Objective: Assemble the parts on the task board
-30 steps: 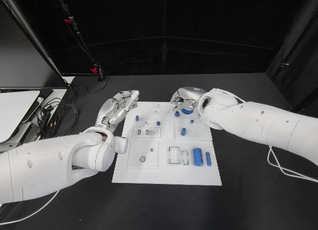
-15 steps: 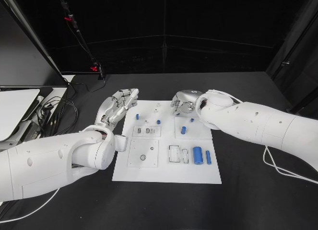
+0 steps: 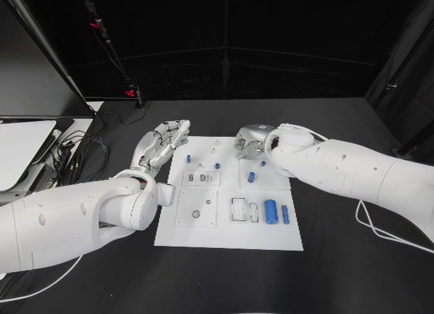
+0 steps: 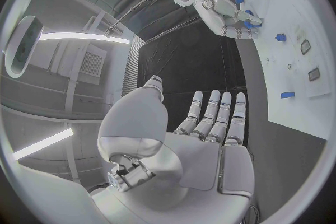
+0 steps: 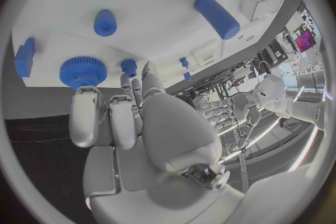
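1. At the centre of the head view, the white task board (image 3: pixel 228 196) lies flat on the black table (image 3: pixel 340 261).
2. Left hand (image 3: pixel 163 145): positioned at the board's upper-left corner, just off its left edge. The fingers are extended, straight and side by side, and hold nothing. The left wrist view confirms an open palm with nothing in it (image 4: pixel 203 151).
3. Right hand (image 3: pixel 250 142): positioned over the upper-middle of the board, fingers curled downward. In the right wrist view the fingertips (image 5: pixel 87 101) sit right at the blue gear (image 5: pixel 83 71) that lies on the board; whether they grip it or only touch it cannot be told.
4. Parts in the lower right of the board: a large blue cylinder (image 3: pixel 270 210) lies flat, with a thinner blue pin (image 3: pixel 285 215) just beside it on its right.
5. Parts in the upper half of the board: a small blue peg (image 3: pixel 188 158) stands near the left hand; a short blue piece (image 3: pixel 251 177) lies below the right hand.
6. Clear rectangular fixtures (image 3: pixel 239 211) sit just left of the large blue cylinder.
7. A square recessed plate (image 3: pixel 196 210) occupies the lower left of the board.
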